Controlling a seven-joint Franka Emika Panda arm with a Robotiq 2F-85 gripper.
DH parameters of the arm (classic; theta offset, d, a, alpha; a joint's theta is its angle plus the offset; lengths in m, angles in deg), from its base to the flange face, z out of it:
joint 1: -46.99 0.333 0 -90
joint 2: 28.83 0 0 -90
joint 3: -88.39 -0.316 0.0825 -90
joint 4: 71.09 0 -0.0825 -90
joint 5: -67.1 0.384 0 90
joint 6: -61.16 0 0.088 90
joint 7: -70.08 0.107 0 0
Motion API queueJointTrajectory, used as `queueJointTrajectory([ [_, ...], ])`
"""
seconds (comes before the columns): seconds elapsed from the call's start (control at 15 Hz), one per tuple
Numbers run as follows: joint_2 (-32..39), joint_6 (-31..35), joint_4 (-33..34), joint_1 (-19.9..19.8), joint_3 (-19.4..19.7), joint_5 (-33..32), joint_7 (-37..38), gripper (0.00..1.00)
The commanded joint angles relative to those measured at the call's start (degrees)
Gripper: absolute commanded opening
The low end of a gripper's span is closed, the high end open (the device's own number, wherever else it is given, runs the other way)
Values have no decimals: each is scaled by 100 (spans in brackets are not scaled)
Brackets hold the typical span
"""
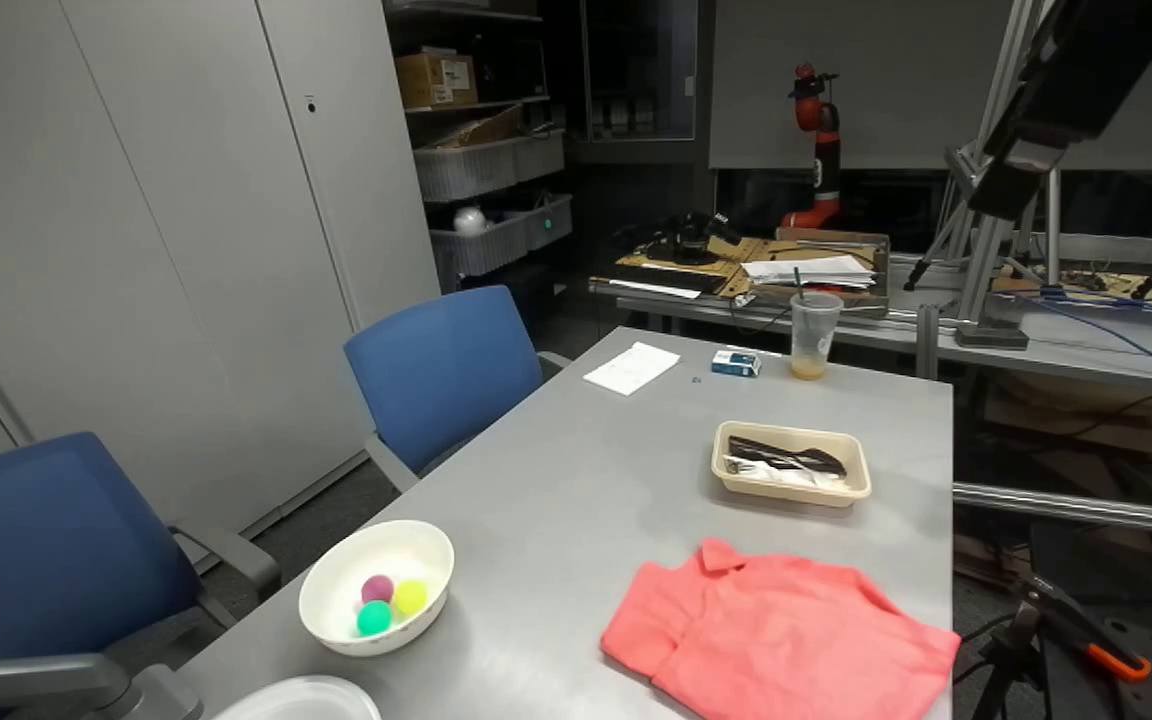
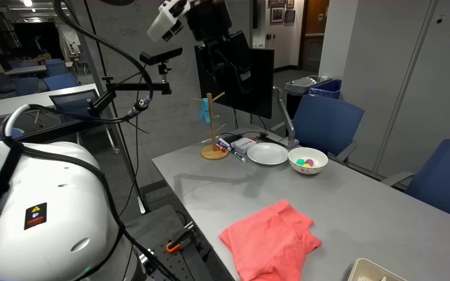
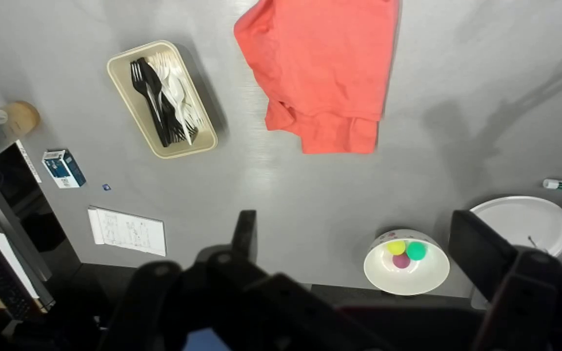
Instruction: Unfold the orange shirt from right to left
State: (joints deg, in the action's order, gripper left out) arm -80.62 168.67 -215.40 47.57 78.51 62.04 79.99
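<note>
The orange shirt [image 1: 786, 640] lies folded and wrinkled on the grey table near its edge. Its lower end is cut off in both exterior views. In the wrist view the shirt [image 3: 330, 63] is at the top centre, with its upper part out of frame and a smaller folded part sticking out below. My gripper [image 3: 352, 217] has its two fingers wide apart with nothing between them. In both exterior views the gripper [image 1: 1016, 180] is high above the table, apart from the shirt; its dark body also shows here [image 2: 240, 74].
A beige tray of cutlery [image 3: 205, 141] lies beside the shirt. A white bowl [image 3: 408, 285] holds three balls, next to a white plate [image 2: 268, 154]. A wooden stand [image 2: 212, 130], a monitor [image 2: 264, 89] and a cup [image 1: 812, 335] rise from the table.
</note>
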Motion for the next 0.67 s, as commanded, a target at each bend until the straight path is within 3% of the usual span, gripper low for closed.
queueJointTrajectory([
  [0.0, 11, -12, 11, 43, 28, -29, 28, 100],
  [0.6, 107, -282, 109, 123, 105, 246, 32, 100],
])
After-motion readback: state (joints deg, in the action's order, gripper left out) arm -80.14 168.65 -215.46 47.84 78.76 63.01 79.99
